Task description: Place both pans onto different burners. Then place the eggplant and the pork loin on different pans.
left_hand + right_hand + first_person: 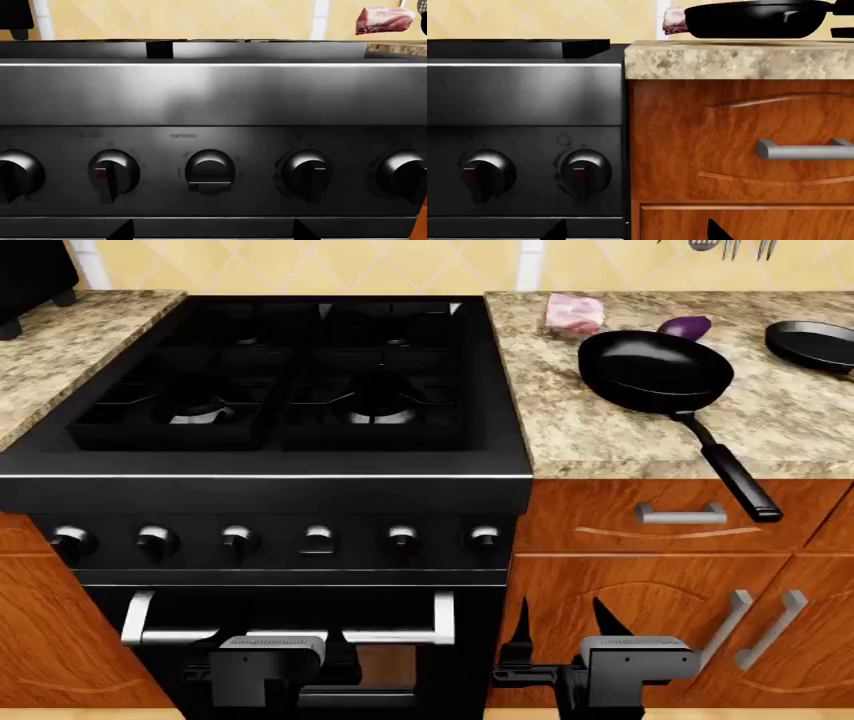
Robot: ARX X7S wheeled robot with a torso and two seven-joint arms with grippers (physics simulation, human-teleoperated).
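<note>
The deep black pan [654, 365] with its long black handle [727, 465] sits on the granite counter to the right of the stove, and also shows in the right wrist view [754, 20]. The shallower pan [811, 342] lies at the counter's far right edge. The pork loin [574, 312] and the eggplant [685, 327] lie behind the deep pan. The pork loin also shows in the left wrist view [383, 20]. The burners [380, 412] are bare. My left gripper [212, 232] is open and empty in front of the stove knobs. My right gripper [563, 625] is open and empty before the cabinet.
The stove's knob row [318, 538] and the oven door handle [287, 632] face both grippers. A drawer with a metal handle [681, 512] and wooden cabinet doors [747, 630] are to the right. More granite counter [67, 350] lies left of the stove, with a black appliance [27, 280] at its back.
</note>
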